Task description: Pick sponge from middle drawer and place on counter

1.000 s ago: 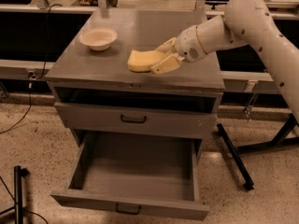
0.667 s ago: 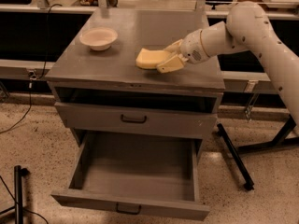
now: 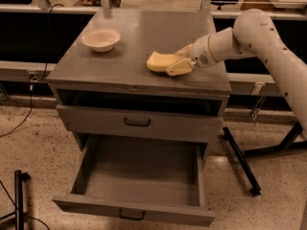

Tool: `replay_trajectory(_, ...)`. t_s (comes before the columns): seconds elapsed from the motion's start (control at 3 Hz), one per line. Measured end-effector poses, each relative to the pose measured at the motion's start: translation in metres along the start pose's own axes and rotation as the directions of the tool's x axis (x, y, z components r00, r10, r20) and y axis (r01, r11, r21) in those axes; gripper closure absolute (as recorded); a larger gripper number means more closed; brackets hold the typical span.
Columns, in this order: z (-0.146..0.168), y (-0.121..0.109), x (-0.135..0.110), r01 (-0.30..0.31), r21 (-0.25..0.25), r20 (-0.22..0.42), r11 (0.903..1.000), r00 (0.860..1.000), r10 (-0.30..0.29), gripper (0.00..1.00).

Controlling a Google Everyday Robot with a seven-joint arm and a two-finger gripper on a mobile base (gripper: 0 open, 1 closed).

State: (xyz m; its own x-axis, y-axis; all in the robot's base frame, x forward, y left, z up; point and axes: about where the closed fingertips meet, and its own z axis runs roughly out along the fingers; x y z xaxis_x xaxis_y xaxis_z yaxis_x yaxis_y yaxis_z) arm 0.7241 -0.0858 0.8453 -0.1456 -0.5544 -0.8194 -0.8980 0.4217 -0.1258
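Sponge (image 3: 160, 61) | being released from jaws | on or just above counter (image 3: 144, 32) | middle drawer (image 3: 139, 176) open

This looks like a robotics lab or test hall, not a home. A lone grey drawer cabinet (image 3: 139, 123) stands free on a speckled terrazzo floor (image 3: 38, 147), with long grey bench rails (image 3: 19, 71) and dark space behind it. A black cable (image 3: 30, 97) trails down to the floor at the left, and a black metal stand leg (image 3: 240, 162) slants at the right. A white robot arm (image 3: 268, 37) reaches in from the right. Its gripper (image 3: 176, 61) is over the worktop (image 3: 144, 28) near the right edge, fingers (image 3: 180, 68) opening to release a sponge (image 3: 159, 61).
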Motion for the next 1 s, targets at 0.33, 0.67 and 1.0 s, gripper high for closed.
replay_trajectory(0.33,0.0031,0.0014,0.0000,0.000,-0.005,0.000,1.0000,1.000,0.000,0.16)
replay_trajectory(0.67,0.0061,0.0027,0.0000,0.001,-0.011,0.000,0.9999,1.000,-0.001,0.00)
replay_trajectory(1.0,0.0060,0.0045,-0.0014,0.005,-0.035,0.013,0.9994,1.000,-0.004,0.00)
